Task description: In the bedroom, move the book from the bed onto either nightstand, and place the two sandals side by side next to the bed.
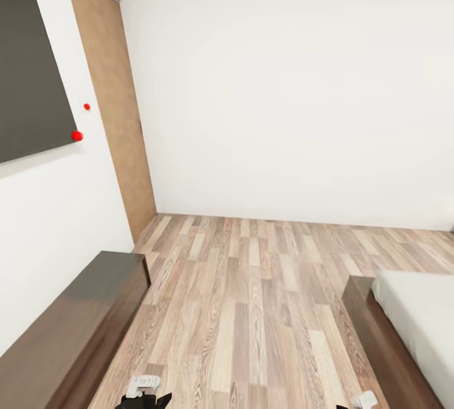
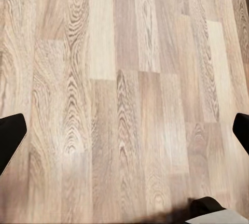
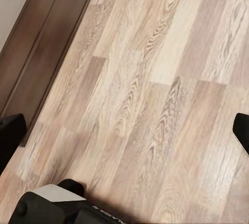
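So it's a mostly bare bedroom: white walls, a wood-plank floor (image 1: 252, 308), and a brown door (image 1: 113, 100) in the far left corner. In the head view a dark panel (image 1: 31, 75) hangs on the left wall with two small red dots beside it, and a long dark glossy bench-like unit (image 1: 69, 333) runs along that wall below it. Over on the right edge you get the corner of the bed (image 1: 378, 333), dark wood frame with the pale mattress on top. That's the relation that matters here: the bed sits off to the robot's right and a bit ahead, its long side running away from the camera, so the right arm is the nearer one. The bit of mattress in view is bare, with no book or blue sandals on it or on the floor alongside. My guess is the base has to turn right and roll along the bed before anything gets picked up.

Left wrist view: just floor planks, with the left gripper (image 2: 124, 133) pointing down at them. Its two dark fingertips sit at opposite edges of the picture, so it's spread wide with nothing between them.

Right wrist view: more planks, plus the dark bench-like unit running diagonally along one side, across the floor from that arm. The right gripper (image 3: 124, 130) looks the same, fingertips far apart, holding nothing. Part of the robot's own body pokes into the frame's edge.
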